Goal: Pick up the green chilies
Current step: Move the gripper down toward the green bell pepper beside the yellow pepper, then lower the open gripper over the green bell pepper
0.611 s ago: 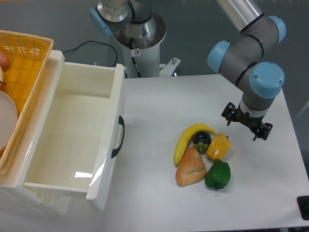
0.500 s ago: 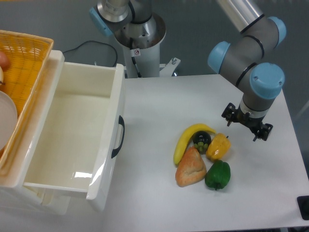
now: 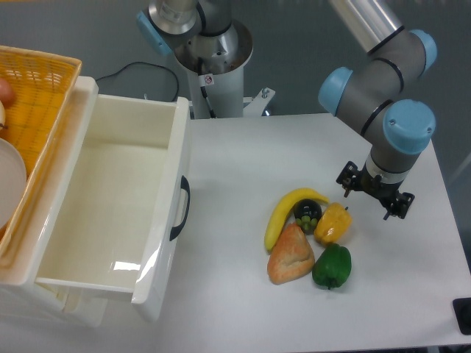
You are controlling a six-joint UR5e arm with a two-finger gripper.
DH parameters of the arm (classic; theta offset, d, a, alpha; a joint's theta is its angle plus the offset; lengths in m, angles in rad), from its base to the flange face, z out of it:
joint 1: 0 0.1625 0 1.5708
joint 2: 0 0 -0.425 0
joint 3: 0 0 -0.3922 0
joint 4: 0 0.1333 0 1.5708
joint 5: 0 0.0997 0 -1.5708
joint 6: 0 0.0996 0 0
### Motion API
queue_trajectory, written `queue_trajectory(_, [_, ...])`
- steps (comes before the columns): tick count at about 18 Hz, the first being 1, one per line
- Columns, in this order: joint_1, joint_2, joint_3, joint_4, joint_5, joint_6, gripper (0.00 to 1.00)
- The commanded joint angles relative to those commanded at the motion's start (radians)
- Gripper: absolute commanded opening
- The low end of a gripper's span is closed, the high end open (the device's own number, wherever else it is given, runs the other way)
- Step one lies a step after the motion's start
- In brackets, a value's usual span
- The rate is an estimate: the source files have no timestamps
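Even, bright overhead lighting; focus is sharp throughout. Soft shadows fall beneath objects (glare marks the white drawer (image 3: 125, 265) floor).

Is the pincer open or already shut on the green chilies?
Open and empty: the pincer hangs with its fingers spread, above and right of the green chilies, which lie untouched on the table.

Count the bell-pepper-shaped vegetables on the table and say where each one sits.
2. The green chilies lie at the near right end of the food cluster, beside the bread. The yellow pepper sits just behind them, below the gripper.
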Motion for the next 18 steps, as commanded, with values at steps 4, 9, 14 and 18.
queue_trajectory(4, [-0.014,-0.020,0.012,0.005,-0.005,-0.146,1.00])
queue_trajectory(9, [-0.037,-0.066,0.098,0.005,-0.006,-0.331,1.00])
queue_trajectory(14, [-0.041,-0.086,0.117,0.005,-0.048,-0.388,1.00])
queue_trajectory(18, [-0.046,-0.098,0.123,0.005,-0.089,-0.396,1.00])
